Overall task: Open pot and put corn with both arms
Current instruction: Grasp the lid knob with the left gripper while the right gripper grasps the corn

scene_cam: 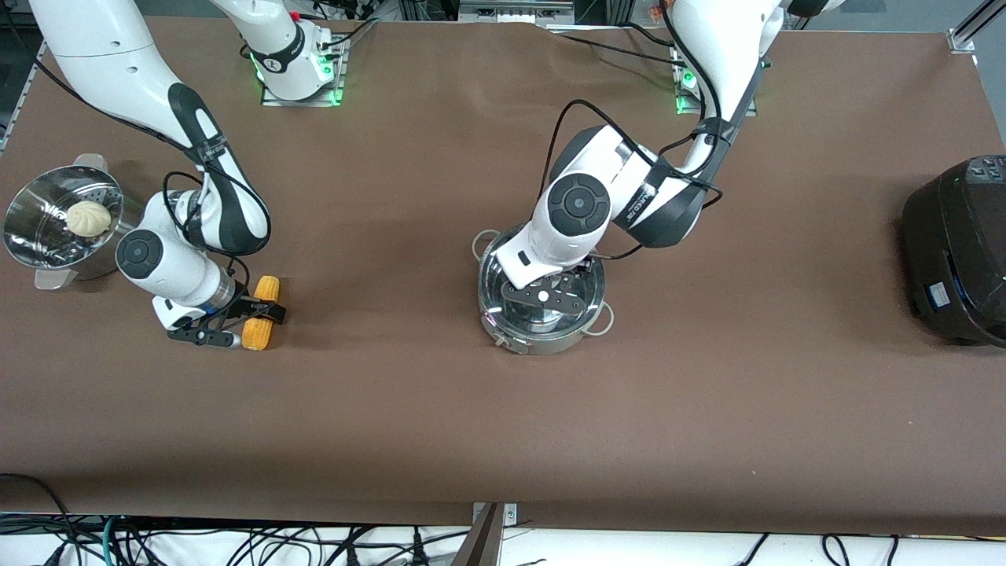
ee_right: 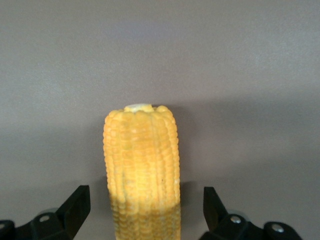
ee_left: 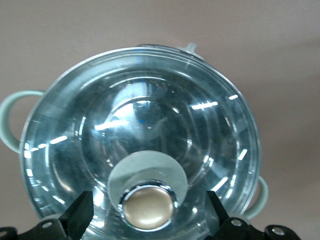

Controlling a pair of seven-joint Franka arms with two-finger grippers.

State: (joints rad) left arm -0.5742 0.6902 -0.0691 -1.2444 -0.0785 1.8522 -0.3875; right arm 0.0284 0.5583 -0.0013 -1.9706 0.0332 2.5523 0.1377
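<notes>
Steel steamer [scene_cam: 35, 228] with a bun [scene_cam: 89, 218] sits beside the right arm. Right gripper [ee_right: 145, 212] straddles the corn [ee_right: 142, 165] on the table, fingers apart. Left gripper [ee_left: 147, 215] spread around the lid knob [ee_left: 147, 206] on the pot [scene_cam: 542, 334] mid-table.

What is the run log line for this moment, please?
left gripper: open, straddling lid knob | right gripper: open, straddling corn | pot: lid on

pot lid [scene_cam: 542, 314]: I see it mostly hidden under the left arm's wrist
corn [ee_right: 142, 170]: lower end cut off in my right wrist view
black appliance [scene_cam: 959, 248]: cropped at table's left-arm end
</notes>
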